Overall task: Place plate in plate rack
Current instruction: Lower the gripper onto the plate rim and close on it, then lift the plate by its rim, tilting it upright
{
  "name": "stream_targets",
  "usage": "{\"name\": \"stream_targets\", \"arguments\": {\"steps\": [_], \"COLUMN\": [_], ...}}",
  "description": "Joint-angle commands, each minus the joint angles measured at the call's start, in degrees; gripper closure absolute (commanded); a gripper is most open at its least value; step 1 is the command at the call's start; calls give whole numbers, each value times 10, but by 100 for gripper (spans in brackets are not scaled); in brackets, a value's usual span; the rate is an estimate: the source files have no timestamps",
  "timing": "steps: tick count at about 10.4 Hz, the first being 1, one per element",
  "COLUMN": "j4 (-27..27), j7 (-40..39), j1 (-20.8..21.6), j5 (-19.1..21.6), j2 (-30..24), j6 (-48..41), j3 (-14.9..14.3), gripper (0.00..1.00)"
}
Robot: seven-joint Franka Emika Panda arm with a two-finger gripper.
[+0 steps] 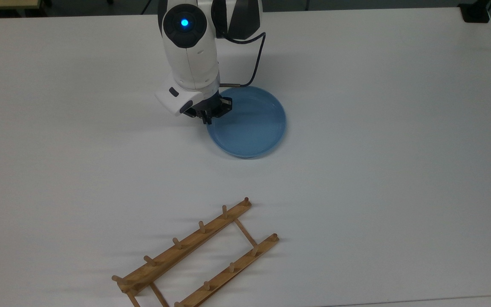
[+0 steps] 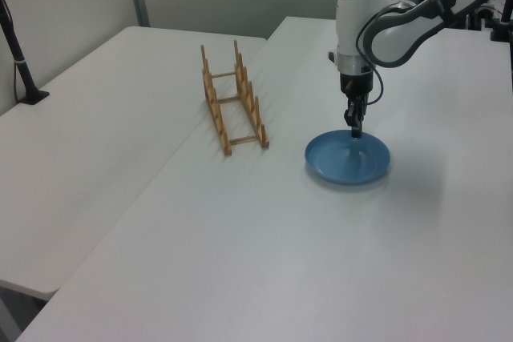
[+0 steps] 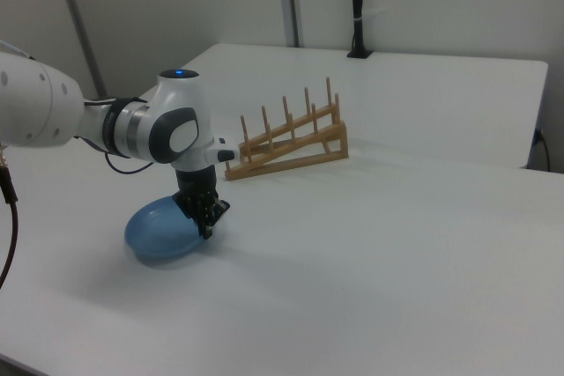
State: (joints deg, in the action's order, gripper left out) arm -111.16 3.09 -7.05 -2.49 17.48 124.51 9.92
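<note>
The light-blue plate [image 1: 249, 128] lies flat on the white table [image 1: 377, 170], toward the far side in the top view. My gripper [image 1: 207, 120] points straight down at the plate's rim on the top view's left side, with its fingers shut on that rim. In the left view the gripper [image 2: 353, 129] stands over the far edge of the plate [image 2: 349, 162]. In the right view the gripper [image 3: 207, 230] is at the right edge of the plate [image 3: 159, 233]. The wooden plate rack [image 1: 186, 244] stands apart near the table's front edge, also seen in the left view [image 2: 218, 106] and the right view [image 3: 295, 154].
A black cable [image 1: 254, 64] loops from the arm's wrist above the plate. A black clamp post [image 2: 22, 70] stands on a second white table [image 2: 88, 142] joined alongside. Open tabletop lies between plate and rack.
</note>
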Motion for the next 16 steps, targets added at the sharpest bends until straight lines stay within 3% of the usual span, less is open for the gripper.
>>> {"name": "stream_targets", "arguments": {"steps": [1,7,13,16], "j4": [-6,11,68,136], "j7": [34,27,28,89], "j1": [6,-11,-19,-11], "j5": [4,4,-9,-118], "j2": [8,-46,-53,-49], "j6": [9,2,10,33], "j3": [11,11,10,10], "gripper": [100,100,100,100]}}
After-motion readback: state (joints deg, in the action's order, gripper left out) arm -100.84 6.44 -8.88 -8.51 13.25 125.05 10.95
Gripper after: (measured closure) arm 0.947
